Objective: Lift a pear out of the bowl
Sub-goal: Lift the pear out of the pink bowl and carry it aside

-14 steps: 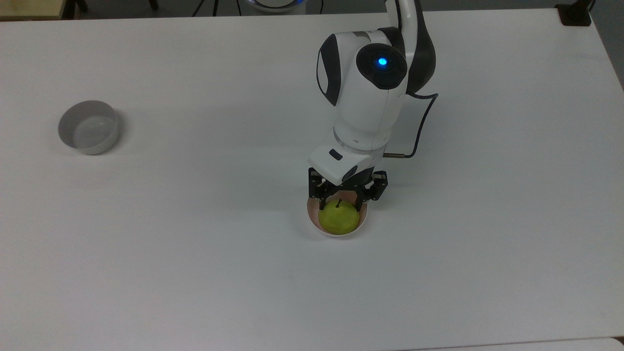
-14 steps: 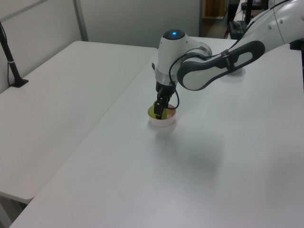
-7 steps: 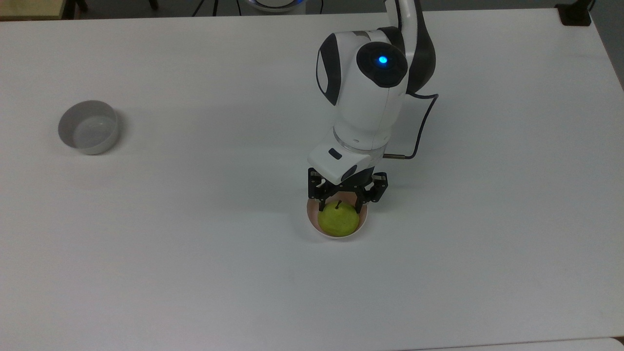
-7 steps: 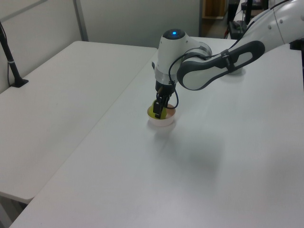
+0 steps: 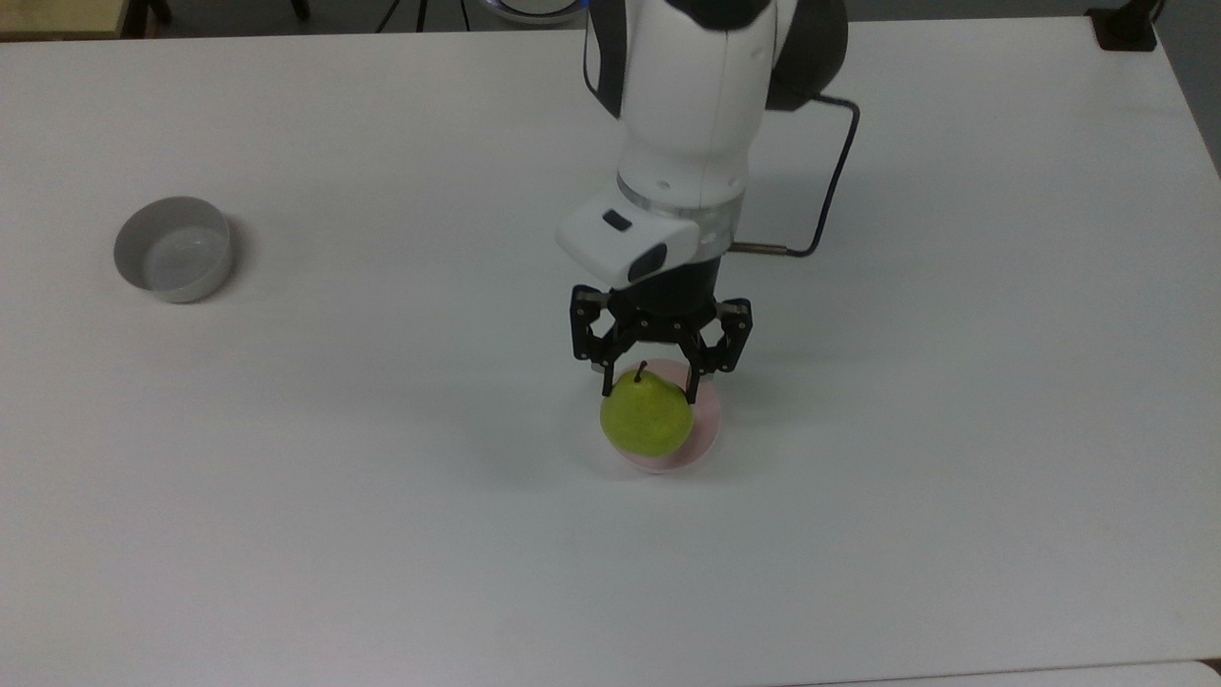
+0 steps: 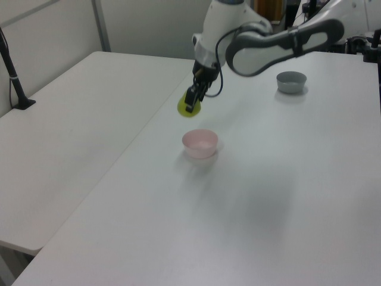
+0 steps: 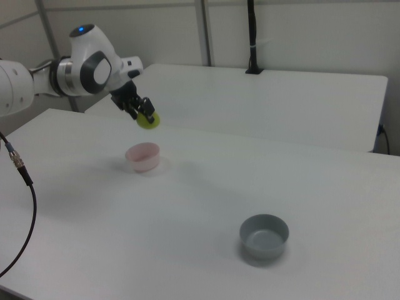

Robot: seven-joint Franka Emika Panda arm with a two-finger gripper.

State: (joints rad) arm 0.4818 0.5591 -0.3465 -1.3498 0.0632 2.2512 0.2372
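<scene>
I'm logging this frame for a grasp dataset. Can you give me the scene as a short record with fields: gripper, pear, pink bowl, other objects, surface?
gripper: gripper, closed on the pear, raised above the table
pear: pear, yellow-green, stem up, held in the air above the bowl, clear of it in the left view
pink bowl: bowl, upright on the table, nothing in it
other objects: grey bowl, upright, apart from the pink one
surface: white table
</scene>
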